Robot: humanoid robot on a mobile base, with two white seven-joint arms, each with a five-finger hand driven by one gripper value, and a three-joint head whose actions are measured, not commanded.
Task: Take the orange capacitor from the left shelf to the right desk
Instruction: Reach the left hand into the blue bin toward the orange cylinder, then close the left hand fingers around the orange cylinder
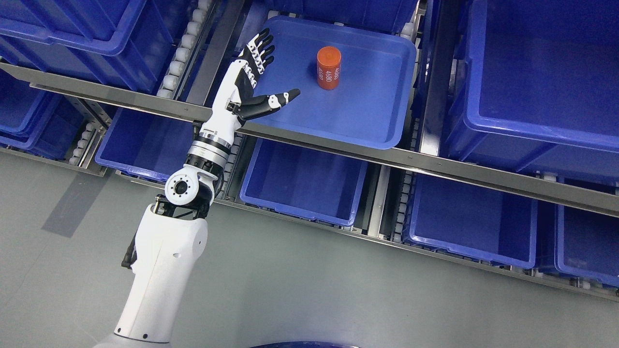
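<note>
so, reach step: my left hand (251, 82) hovers over the shallow blue plastic tray (382, 130) on the shelf, fingers (263, 46) spread apart, empty. small orange cylindrical capacitor (329, 67) stands upright just right. next: slide right, close around it.

We can read the small white print on the orange capacitor (329, 67) — "4680". The blue bins (541, 77) at right run past the frame's edge — cut off.

White arm (164, 270) w/ silver wrist ring, black-and-white fingers (261, 48).
</note>
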